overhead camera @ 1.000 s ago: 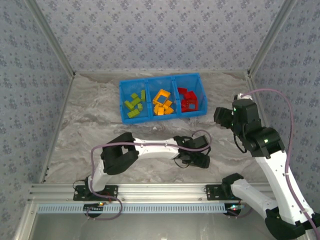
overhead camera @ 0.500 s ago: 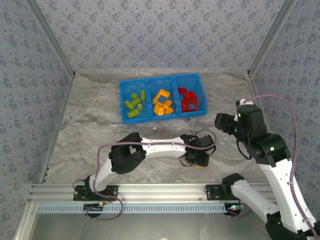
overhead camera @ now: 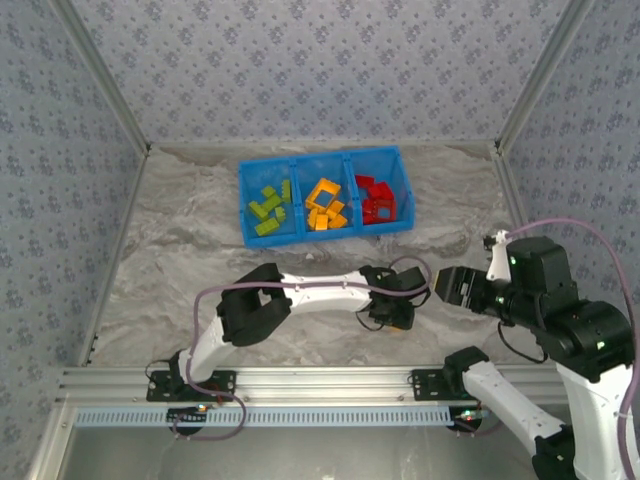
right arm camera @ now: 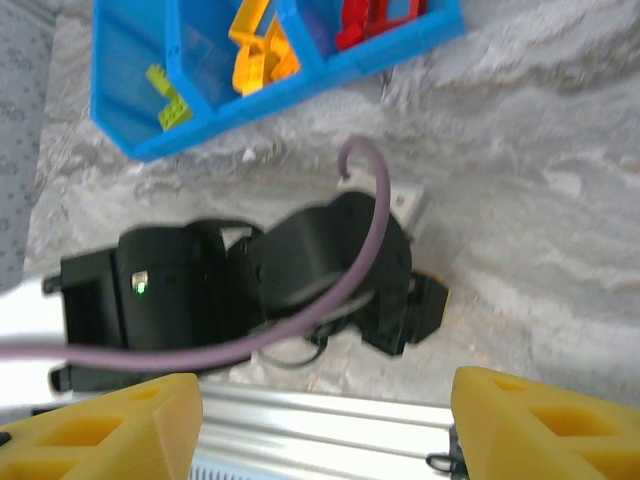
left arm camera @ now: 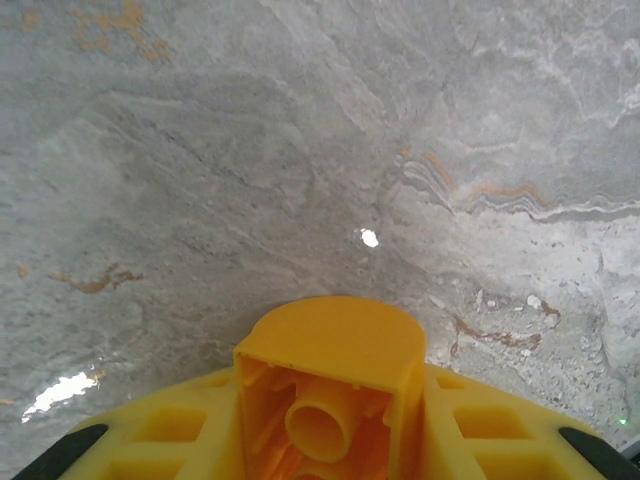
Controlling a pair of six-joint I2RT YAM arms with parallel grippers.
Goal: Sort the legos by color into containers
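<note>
From above, the blue bin point(overhead camera: 249, 215) sits on the far half of the marble counter point(overhead camera: 180, 260). Its three compartments lie side by side: green bricks point(overhead camera: 268, 210) in the left one, orange bricks point(overhead camera: 325, 205) in the middle, and red bricks point(overhead camera: 378, 200) in the right. The left arm point(overhead camera: 310, 292) lies low across the near counter, reaching right. Its left claw point(overhead camera: 395, 314) is down at the surface with a spot of orange at its tip. Bare counter lies between that claw and the bin. The right claw point(overhead camera: 452, 286) hangs just right of the left one and points toward it. An aluminium rail point(overhead camera: 300, 382) runs along the near edge, and patterned walls point(overhead camera: 320, 70) close in the other three sides.

At the left wrist, the left claw point(left arm camera: 330, 425) is clamped on an orange brick point(left arm camera: 330, 345), whose hollow underside faces the camera. The yellow fingers point(left arm camera: 165, 435) press against the brick on both sides. Grey veined counter lies beyond it; I cannot tell whether the brick is touching the surface.

At the right wrist, the right claw point(right arm camera: 325, 400) stands wide apart with nothing between its yellow fingers point(right arm camera: 545, 420). The left arm's black wrist and a purple cable point(right arm camera: 365, 215) lie between this claw and the bin, which sits at the far edge of the view with its green, orange and red bricks showing.
</note>
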